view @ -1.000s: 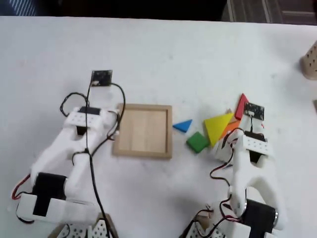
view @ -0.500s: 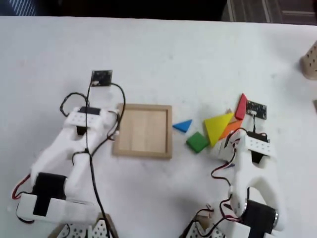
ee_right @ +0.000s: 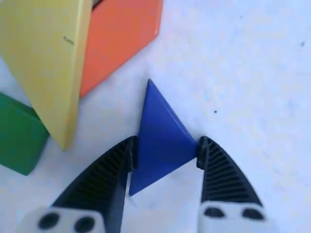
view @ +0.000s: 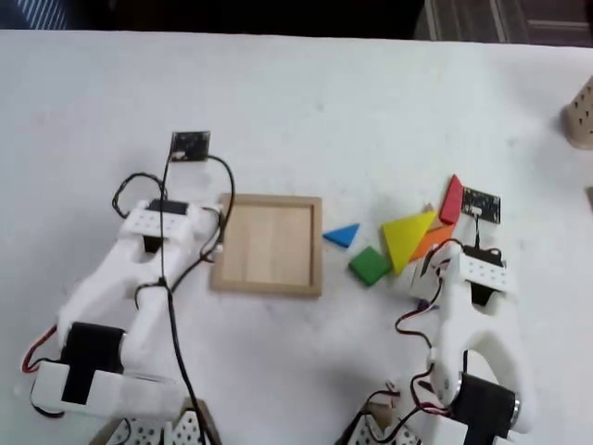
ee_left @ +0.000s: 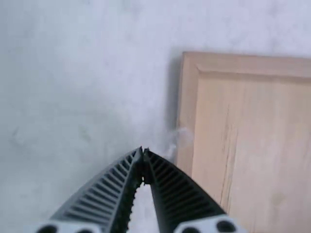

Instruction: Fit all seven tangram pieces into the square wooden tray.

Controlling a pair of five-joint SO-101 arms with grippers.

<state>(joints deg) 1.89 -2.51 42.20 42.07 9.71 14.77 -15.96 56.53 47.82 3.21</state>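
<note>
The square wooden tray (view: pixel 269 244) lies empty at mid-table, and its rim (ee_left: pixel 187 111) shows in the left wrist view. My left gripper (ee_left: pixel 142 167) is shut with nothing in it, its tips on the table just off the tray's left rim. To the right of the tray lie a light blue triangle (view: pixel 342 235), a green square (view: pixel 370 265), a yellow triangle (view: pixel 406 236), an orange piece (view: pixel 433 239) and a red triangle (view: pixel 451 198). My right gripper (ee_right: pixel 165 148) is shut on a dark blue triangle (ee_right: pixel 160 141) that lies flat on the table beside the orange piece (ee_right: pixel 121 39).
A perforated wooden block (view: pixel 581 116) stands at the table's right edge. The yellow triangle (ee_right: pixel 46 58) and green square (ee_right: pixel 17 138) lie close to my right gripper. Black cables loop around the left arm (view: pixel 139 250). Bare table stretches behind the tray.
The right arm has shifted slightly to the right. The left arm and the visible pieces have stayed put.
</note>
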